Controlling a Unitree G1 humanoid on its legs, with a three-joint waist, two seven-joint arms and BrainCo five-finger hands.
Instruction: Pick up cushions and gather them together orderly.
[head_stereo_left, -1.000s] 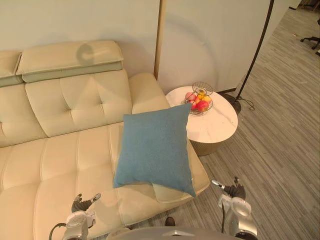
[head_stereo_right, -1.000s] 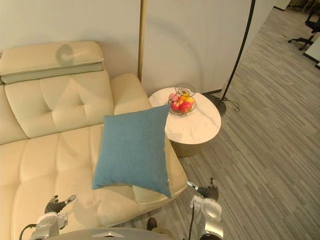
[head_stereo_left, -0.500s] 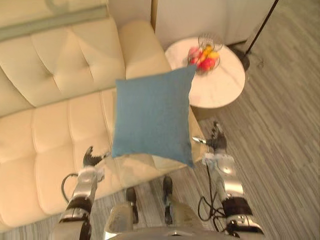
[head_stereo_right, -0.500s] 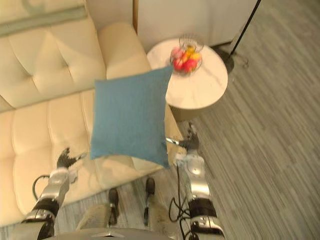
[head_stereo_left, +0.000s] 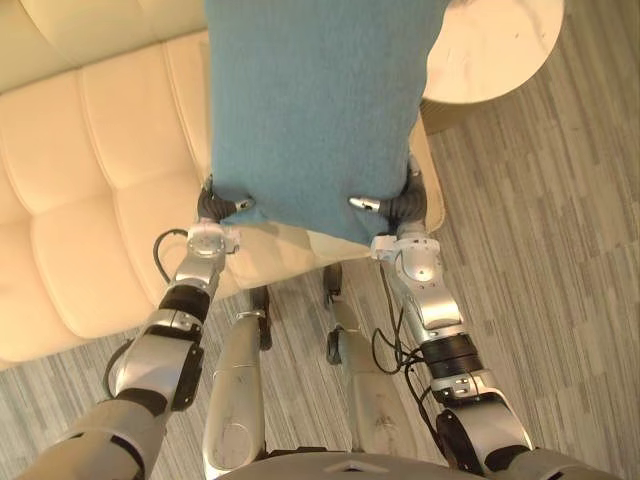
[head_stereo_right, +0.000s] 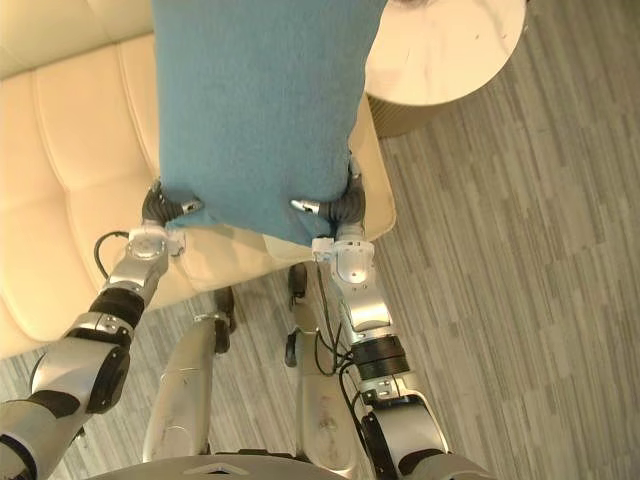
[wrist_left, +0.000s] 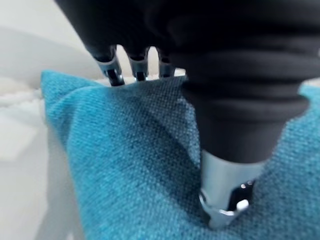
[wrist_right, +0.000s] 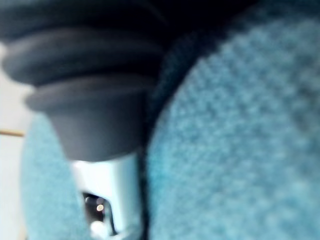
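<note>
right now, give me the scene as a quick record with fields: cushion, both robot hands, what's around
cushion: one blue cushion, held by its two near corners over the sofa's seat edge
left: left robot hand pinches one near corner, thumb on the cushion's face
right: right robot hand pinches the other near corner, thumb on the face
seat: cream sofa, tufted
beside it: round white side table at the sofa's end
ground: grey wood-look floor

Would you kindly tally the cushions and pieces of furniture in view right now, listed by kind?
blue cushion: 1
cream sofa: 1
round white table: 1
Total: 3
</note>
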